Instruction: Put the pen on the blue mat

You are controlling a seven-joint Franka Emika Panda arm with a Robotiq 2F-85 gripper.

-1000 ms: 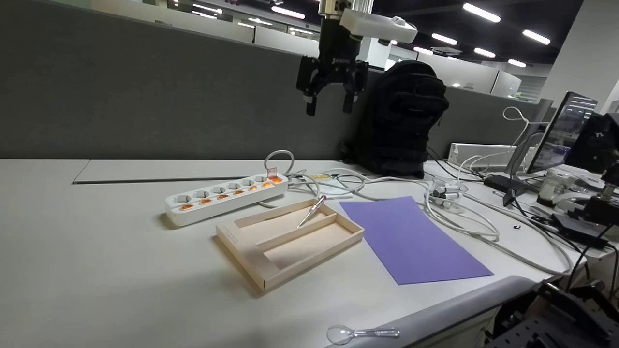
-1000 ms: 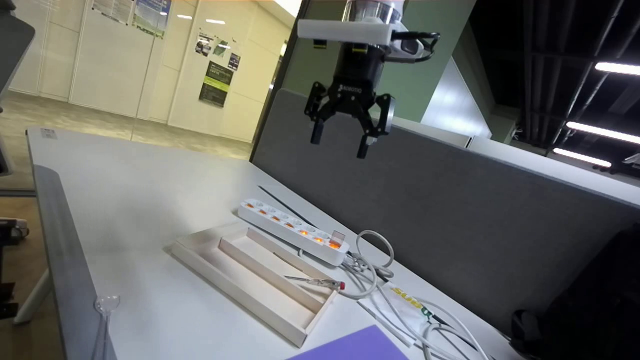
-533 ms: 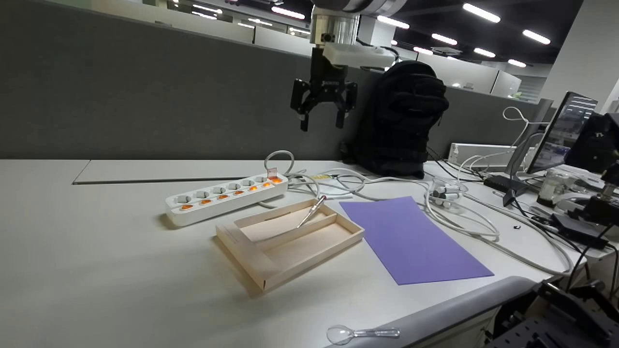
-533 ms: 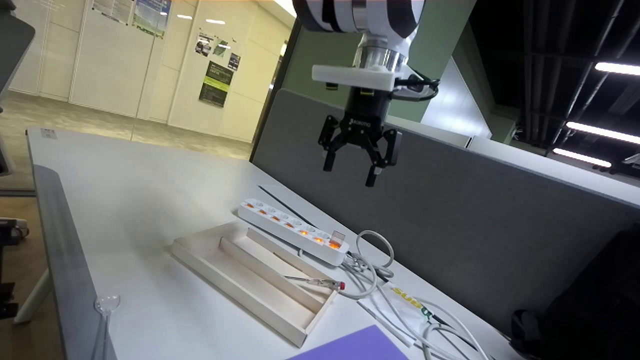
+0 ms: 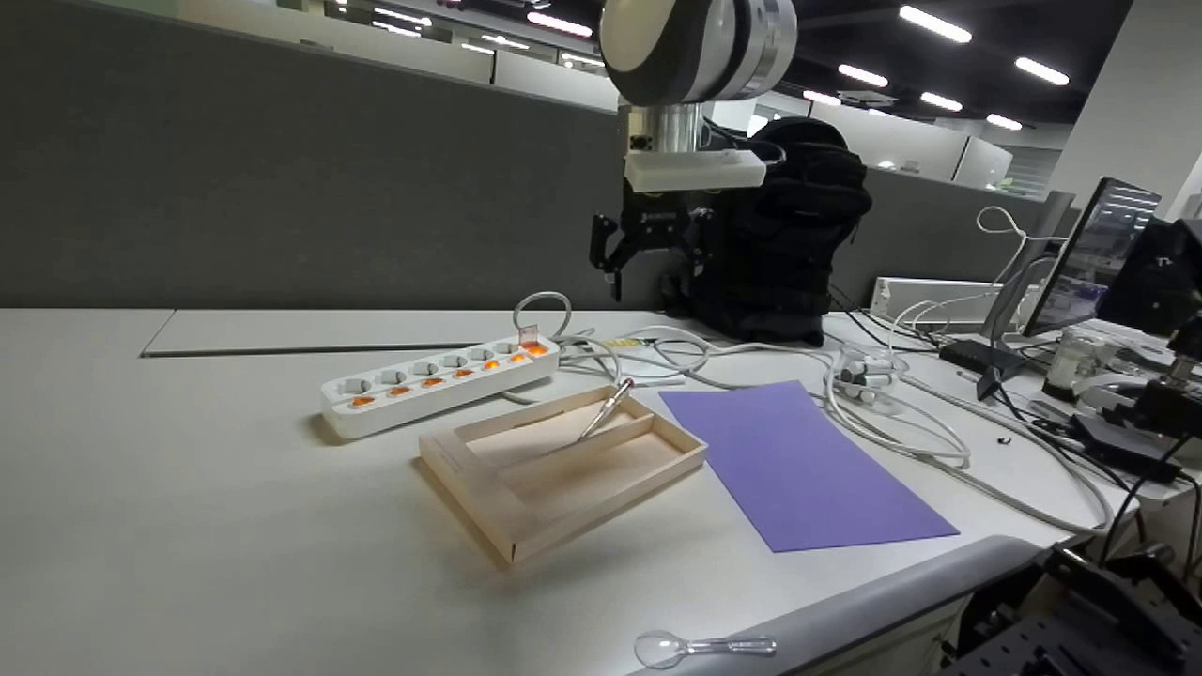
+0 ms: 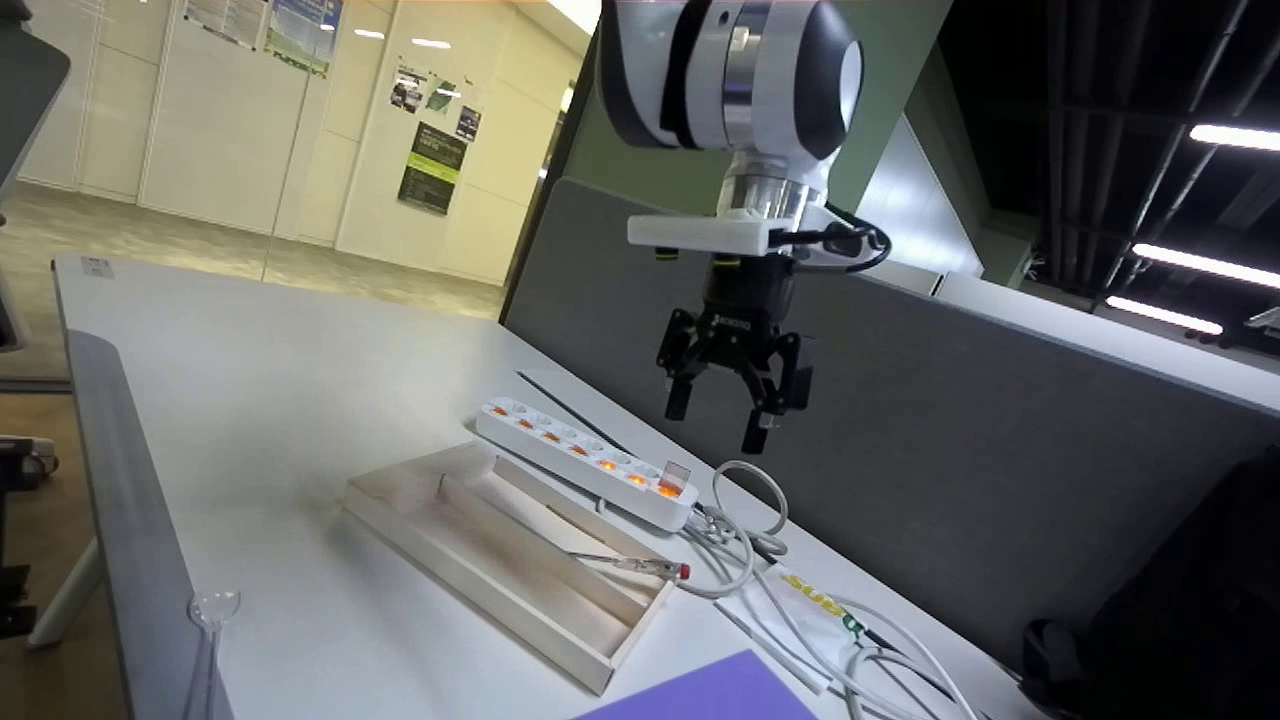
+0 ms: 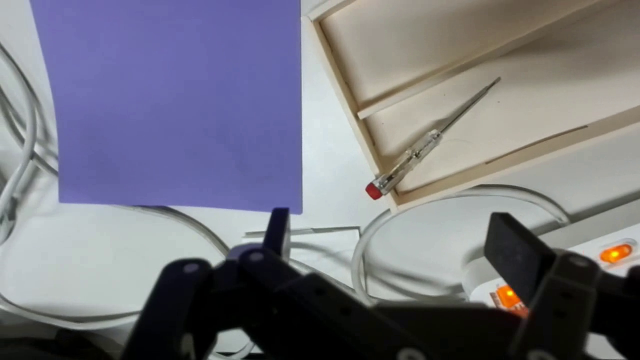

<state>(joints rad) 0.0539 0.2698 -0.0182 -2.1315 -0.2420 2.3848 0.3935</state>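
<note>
Desktop [image 5: 216, 535], white and flat, filled the lower left of an exterior view. A white, jointed robot arm [image 6: 780, 85] hung from the top centre of an exterior view, its end pointing down, probably to come straight onto its target. The flat, violet-blue rectangular mat [image 5: 808, 469] lay right of centre in an exterior view, presumably as the landing place. Just beside it, mid-frame, sat a beige wooden tray [image 5: 610, 504], whose low walls would keep small things from rolling. A long, white plastic power strip [image 5: 437, 390] lay to its upper left. The black, two-fingered gripper [image 6: 715, 425] hung in the air, fingers spread with nothing between them, a stance suited to a grasp not yet begun. The pen [image 7: 425, 146], a thin stick with clear handle, red cap and metal shaft, lay slantwise in the tray compartment nearer the power strip, right of centre in the wrist view, its cap jutting over the end wall, likely leaving the handle propped for gripping. Counted: one arm, one mat, one tray with two long compartments in sight, one power strip with six sockets, one gripper, one pen
</note>
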